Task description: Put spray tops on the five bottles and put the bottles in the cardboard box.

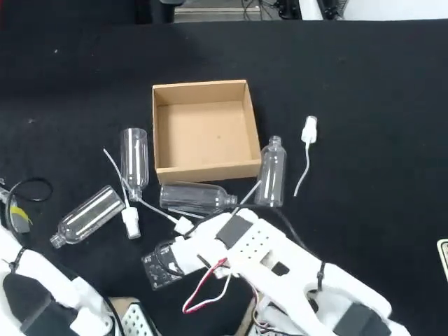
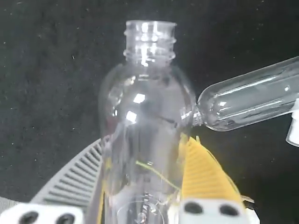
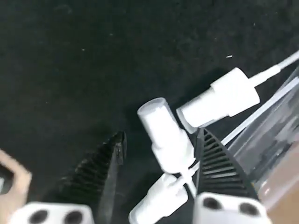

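From above, the box (image 1: 203,129) sits open mid-table. A first bottle (image 1: 271,171) lies just beside its near right corner, a second bottle (image 1: 196,197) lies along its near wall, a third bottle (image 1: 134,159) is by its left wall and a fourth bottle (image 1: 87,215) is farther left. A lone top (image 1: 308,133) lies right of the box. A left top (image 1: 131,222) lies near the fourth bottle, and a near top (image 1: 183,225) lies at the right arm's (image 1: 259,255) tip.

At the left wrist, the left gripper (image 2: 145,142) clamps a held bottle (image 2: 145,93) by its body, neck uncapped. A neighbour bottle (image 2: 252,98) lies just beside its shoulder.

At the right wrist, the right gripper (image 3: 161,135) has its jaws wide around a straddled top (image 3: 168,140), with a far top (image 3: 219,100) just beyond.
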